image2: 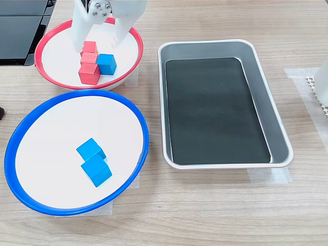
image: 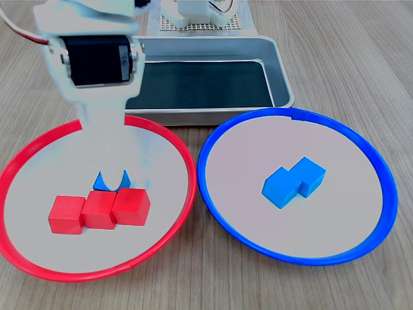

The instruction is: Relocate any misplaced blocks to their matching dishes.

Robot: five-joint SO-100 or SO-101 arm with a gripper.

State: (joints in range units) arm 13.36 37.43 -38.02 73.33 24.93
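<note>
The white pincer hangs spread apart over the red-rimmed round plate. One small matte blue cube lies there near the middle, touching two of three red cubes.

Red-rimmed plate, inside pale grey. Blue-rimmed plate, inside same pale grey. Three red cubes in red-rimmed plate. One blue cube among reds, between white jaws in second exterior view. Two blue cubes in blue-rimmed plate, well apart from jaws. Gripper white; black motor block above jaws. Tray grey metal, bottom dark. Table pale wood grain.
</note>
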